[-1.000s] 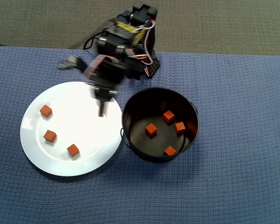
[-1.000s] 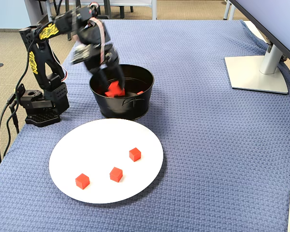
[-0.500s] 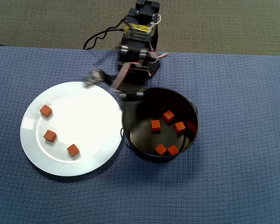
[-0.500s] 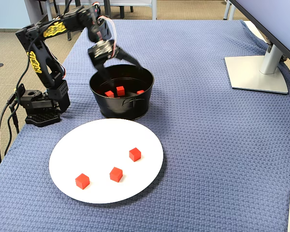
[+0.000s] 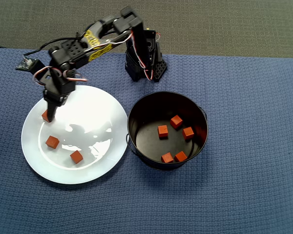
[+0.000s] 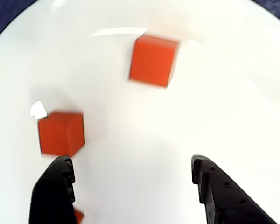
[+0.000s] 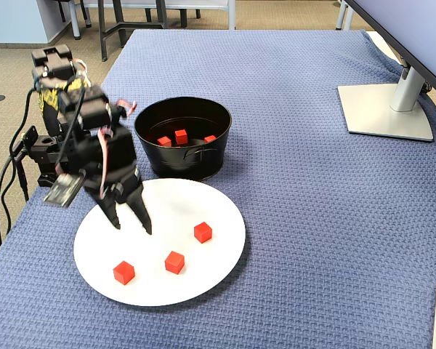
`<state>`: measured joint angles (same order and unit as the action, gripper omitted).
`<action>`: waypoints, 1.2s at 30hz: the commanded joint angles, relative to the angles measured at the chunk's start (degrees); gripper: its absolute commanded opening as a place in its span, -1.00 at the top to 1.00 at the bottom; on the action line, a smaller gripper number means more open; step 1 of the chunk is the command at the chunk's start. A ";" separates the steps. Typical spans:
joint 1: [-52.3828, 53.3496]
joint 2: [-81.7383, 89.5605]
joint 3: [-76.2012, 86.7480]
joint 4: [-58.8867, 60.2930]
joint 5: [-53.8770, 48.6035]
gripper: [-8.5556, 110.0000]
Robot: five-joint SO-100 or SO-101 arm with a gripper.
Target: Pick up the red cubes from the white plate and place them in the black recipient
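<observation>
Hovering over the left part of the white plate (image 5: 107,105), the gripper (image 7: 130,222) has its jaws spread with nothing between them.

Seen left to right in the overhead view, three red cubes remain on the plate. The first cube (image 5: 46,116) sits right at the fingertips and is partly hidden by them. The second cube (image 5: 52,142) lies a little beyond the tips. The third cube (image 5: 76,157) lies further off toward the plate's near rim. To the right of the tool, well apart, stands the black recipient (image 5: 200,114), with five cubes already on its floor.

The wrist view shows one cube just ahead of the left finger (image 6: 53,196), and another further ahead, roughly on the centreline.

Handling judgement: the cubes look small, light, rigid and matte, so grip should be reliable. The glossy plate is slick, however, and a nudged cube would likely slide. Recommended hold: two opposite flat faces, with the jaws squared to the cube.
</observation>
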<state>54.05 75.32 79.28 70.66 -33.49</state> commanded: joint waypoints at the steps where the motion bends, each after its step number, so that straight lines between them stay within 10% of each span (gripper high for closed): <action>1: 1.67 -3.96 -8.61 3.34 6.50 0.43; 36: 4.39 -30.50 -37.44 13.54 2.37 0.42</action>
<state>57.57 44.12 46.41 83.23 -30.06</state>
